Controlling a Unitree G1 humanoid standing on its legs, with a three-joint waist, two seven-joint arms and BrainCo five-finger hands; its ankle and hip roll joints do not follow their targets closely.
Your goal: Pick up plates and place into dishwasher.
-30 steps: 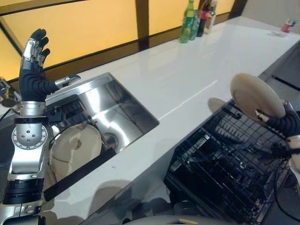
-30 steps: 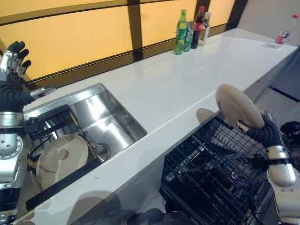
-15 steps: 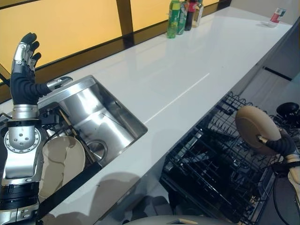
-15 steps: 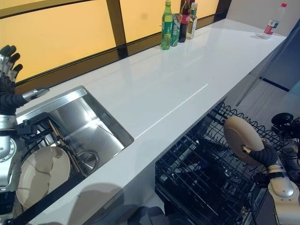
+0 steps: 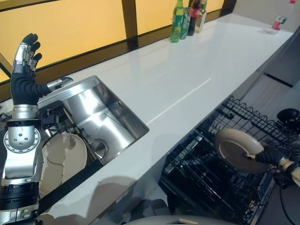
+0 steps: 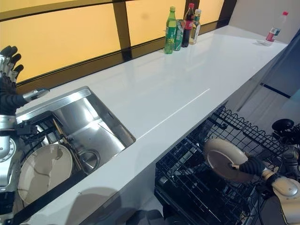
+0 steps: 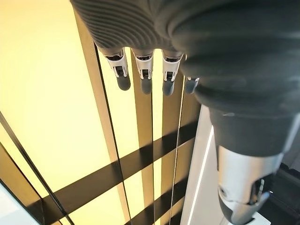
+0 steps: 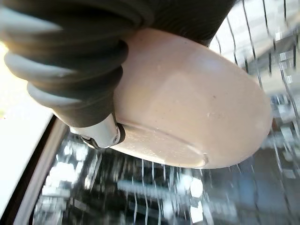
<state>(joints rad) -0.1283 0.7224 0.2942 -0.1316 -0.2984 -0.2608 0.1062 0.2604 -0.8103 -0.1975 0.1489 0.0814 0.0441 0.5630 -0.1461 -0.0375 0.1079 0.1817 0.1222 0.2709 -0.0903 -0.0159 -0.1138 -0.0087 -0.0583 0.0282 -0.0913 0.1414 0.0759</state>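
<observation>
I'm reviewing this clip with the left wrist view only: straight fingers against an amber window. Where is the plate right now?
Observer: The right hand holds a beige plate over the black dishwasher rack, pulled out below the white counter.
Operator: Is it seated in the rack?
Observer: I cannot tell whether it touches the wires; in the right wrist view the thumb is still pinched on its rim.
Operator: Any plates left?
Observer: Yes, another beige plate leans in the steel sink.
Operator: And the left hand?
Observer: The left hand is raised, open, above the sink's far corner, holding nothing.
</observation>
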